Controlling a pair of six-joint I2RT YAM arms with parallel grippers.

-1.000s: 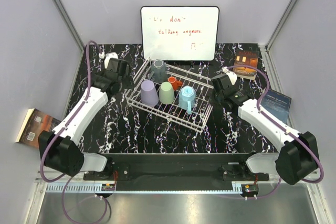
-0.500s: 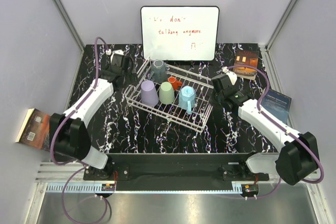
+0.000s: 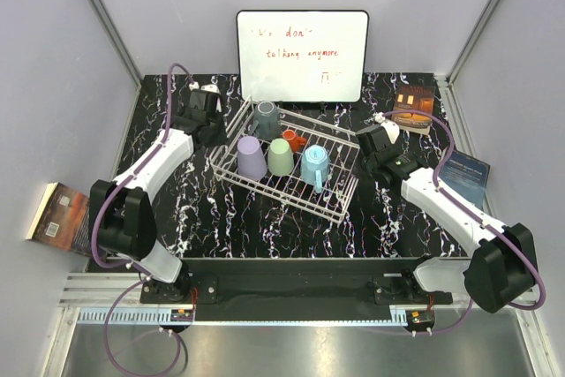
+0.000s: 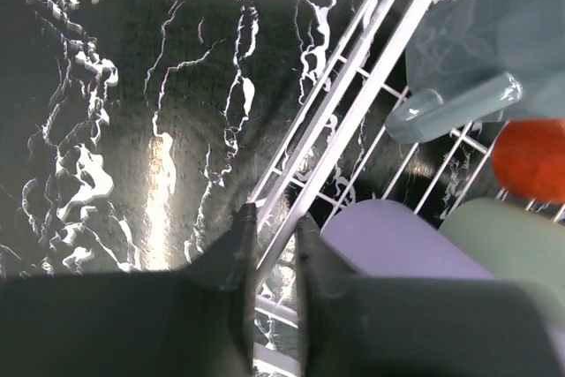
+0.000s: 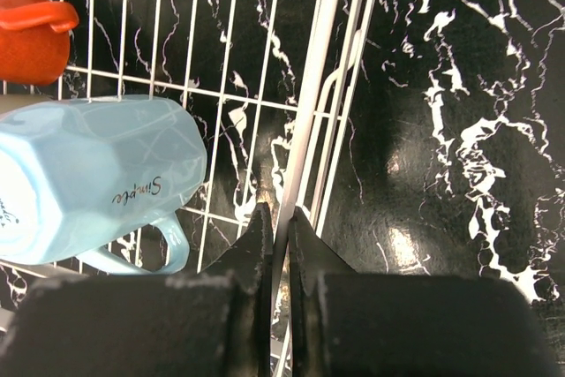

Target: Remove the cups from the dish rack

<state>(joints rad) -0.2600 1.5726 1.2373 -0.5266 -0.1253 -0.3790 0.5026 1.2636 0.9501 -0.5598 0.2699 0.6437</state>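
**Readable markings.** The whiteboard [image 3: 302, 55] stands against the far wall behind the rack. It carries red handwriting: the upper line is faint, with only "don" legible, and the lower line reads "talking anymore". The light blue mug [image 5: 97, 178] bears the script word "Simple" on its side wall, above its handle. Print on the book [image 3: 413, 105] at the far right corner, the dark book [image 3: 465, 178] at the right edge and the book [image 3: 62, 214] beyond the left edge is too small to read.

**Location of task items.** The dish rack [image 3: 338, 154] sits skewed on the black marbled table [image 3: 265, 227], in its far half. All five cups are inside it. The dark grey cup [image 3: 266, 116] is at the far side. The lilac cup [image 3: 251, 156], pale green cup [image 3: 281, 155] and light blue mug form a row along the near side. The orange cup [image 3: 293, 139] sits behind the green one.

**Gripper state.**
- The left gripper [image 4: 274, 218] is at the rack's left rim, its jaws narrowed onto a white rim wire.
- The right gripper [image 5: 275, 214] is at the rack's right rim, its jaws pinched on the rim wire just beside the blue mug's handle.

**Edges and clearance.**
- Bare table surface lies between the rack's near rim and the arm bases.
- Strips of table flank the rack on the left and right.
- The rack's far corner is near the foot of the whiteboard.
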